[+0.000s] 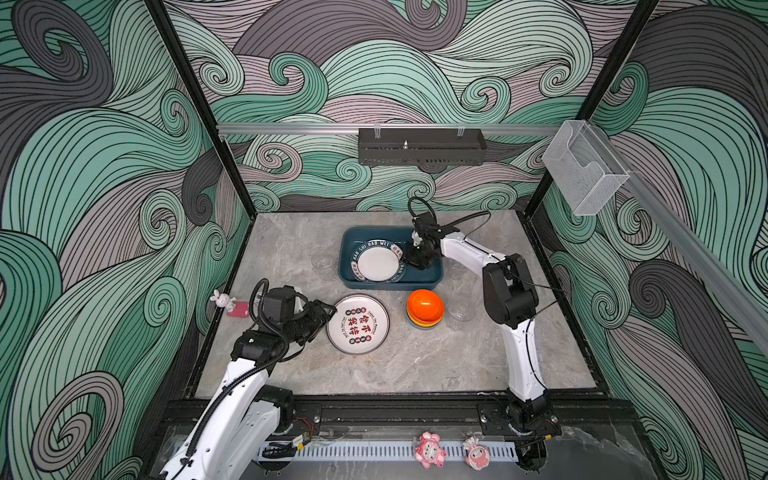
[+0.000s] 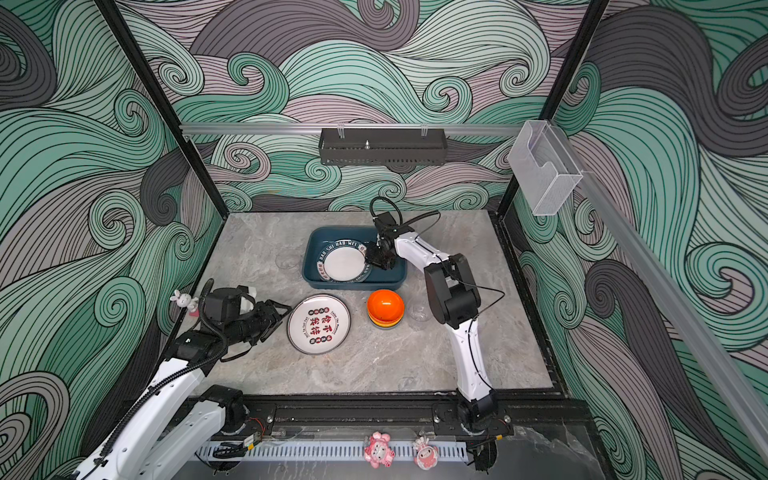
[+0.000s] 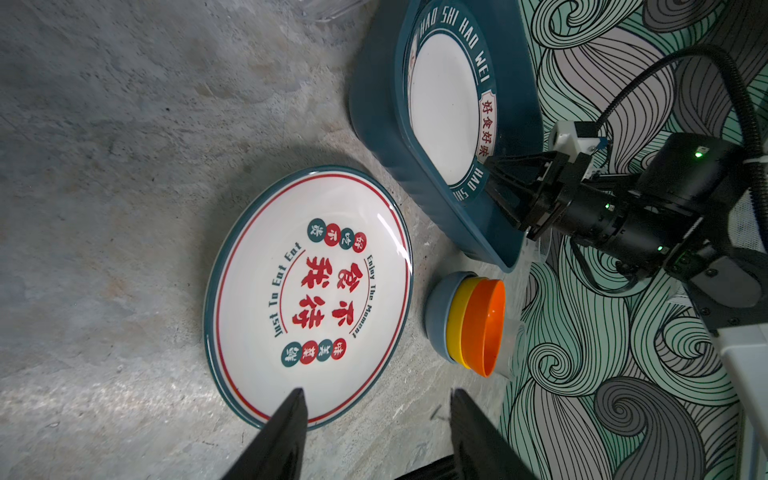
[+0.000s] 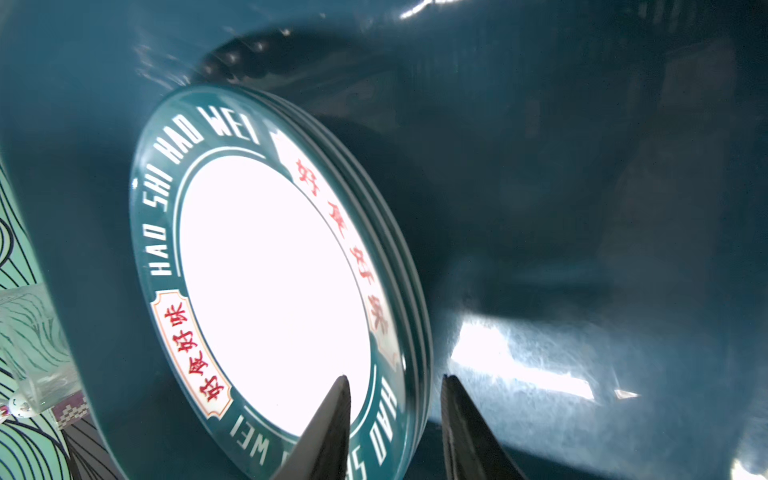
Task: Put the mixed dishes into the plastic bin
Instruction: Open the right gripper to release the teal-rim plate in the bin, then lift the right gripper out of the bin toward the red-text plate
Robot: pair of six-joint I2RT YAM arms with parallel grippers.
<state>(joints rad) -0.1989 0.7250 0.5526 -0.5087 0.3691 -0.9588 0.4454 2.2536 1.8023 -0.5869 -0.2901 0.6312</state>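
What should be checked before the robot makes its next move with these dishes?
1. White-centred plate rests inside the plastic bin: ok.
2. Right gripper open at its rim: ok.
3. Right gripper clear of the bin: not ok.
4. Left gripper open: ok.
5. Printed plate, rim between left jaws: not ok.
6. Stacked bowls apart from printed plate: ok.

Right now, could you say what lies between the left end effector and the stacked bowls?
The red-lettered plate lies there, as both top views show.
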